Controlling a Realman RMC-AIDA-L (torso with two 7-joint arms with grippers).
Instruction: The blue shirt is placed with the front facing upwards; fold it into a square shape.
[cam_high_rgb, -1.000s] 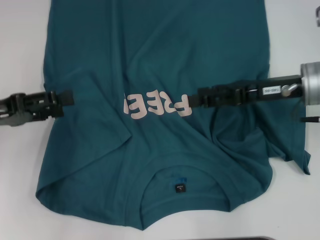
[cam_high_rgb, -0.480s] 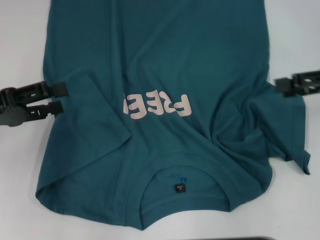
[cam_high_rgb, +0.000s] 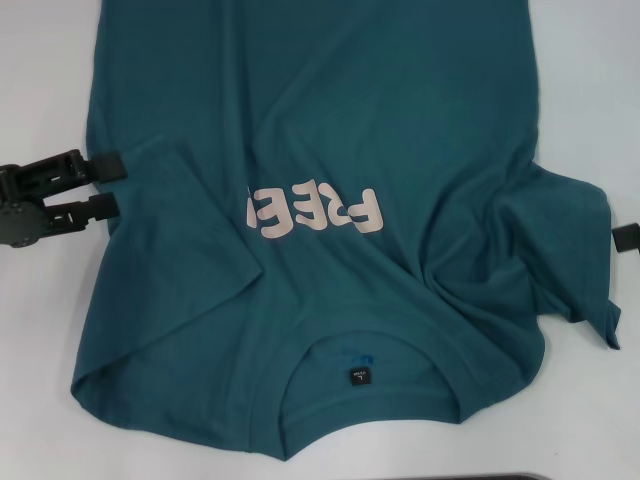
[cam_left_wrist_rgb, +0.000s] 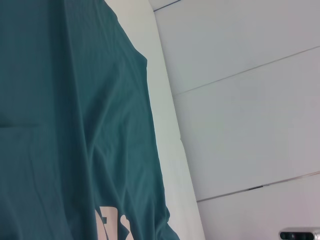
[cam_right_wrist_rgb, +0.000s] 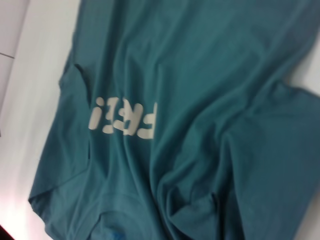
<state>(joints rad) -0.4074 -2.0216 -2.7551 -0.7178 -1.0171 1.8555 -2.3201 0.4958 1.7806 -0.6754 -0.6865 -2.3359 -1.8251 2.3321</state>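
The blue shirt (cam_high_rgb: 330, 120) lies flat on the white table with its collar (cam_high_rgb: 300, 365) and black neck tag (cam_high_rgb: 360, 377) nearest me. The pale letters (cam_high_rgb: 315, 212) read upside down. Its left sleeve (cam_high_rgb: 180, 230) is folded inward short of the letters, and the right sleeve (cam_high_rgb: 540, 250) sticks out to the right, wrinkled near the body. My left gripper (cam_high_rgb: 103, 186) stands open at the shirt's left edge, holding nothing. Only a black tip of my right gripper (cam_high_rgb: 627, 238) shows, past the right sleeve. The wrist views show the shirt (cam_left_wrist_rgb: 65, 125) (cam_right_wrist_rgb: 200, 75) and no fingers.
Bare white table (cam_high_rgb: 40, 330) surrounds the shirt on the left and right. A dark strip (cam_high_rgb: 500, 477) runs along the near edge. White wall panels (cam_left_wrist_rgb: 240, 100) stand behind the table's far side.
My right gripper has pulled back from the letters to the right, almost out of view. My left gripper has stayed open at the shirt's edge. The sleeves stay where they were laid.
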